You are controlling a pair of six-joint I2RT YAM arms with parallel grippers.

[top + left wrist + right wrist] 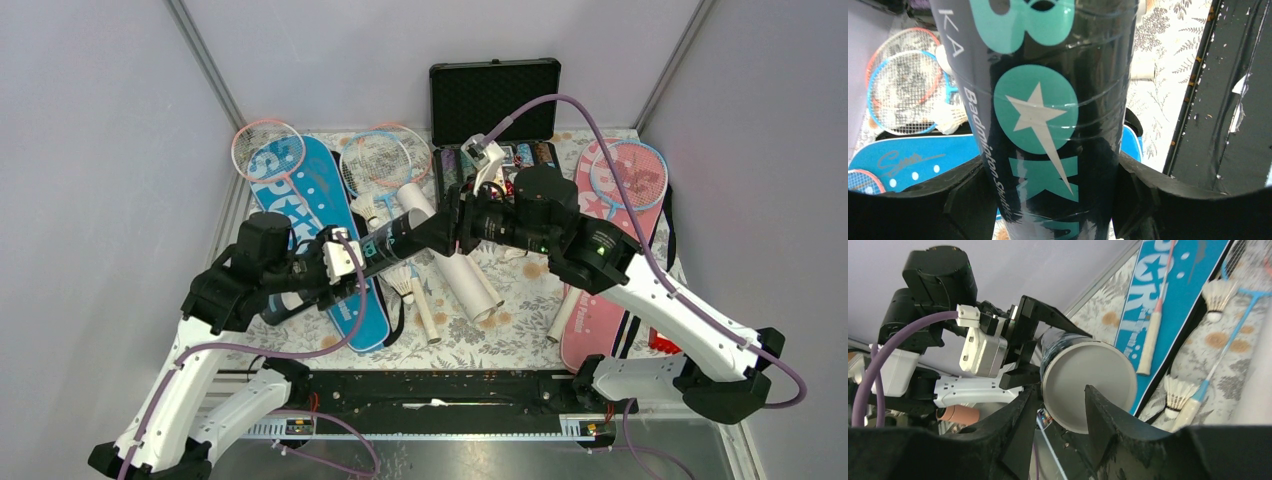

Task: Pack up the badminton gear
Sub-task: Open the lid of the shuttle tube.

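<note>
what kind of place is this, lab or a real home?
Likely a lab test booth, not a home: plain grey panel walls on metal posts, left arm and right arm bolted to a black rail.

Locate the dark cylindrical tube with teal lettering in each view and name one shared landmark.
Top external: the dark cylindrical tube with teal lettering lies slanted across the centre.
Left wrist: the tube fills the middle.
Right wrist: the tube sits centre, end-on, its white cap showing.
Shared landmark: the blue racket-shaped "SPORT" cover.
</note>
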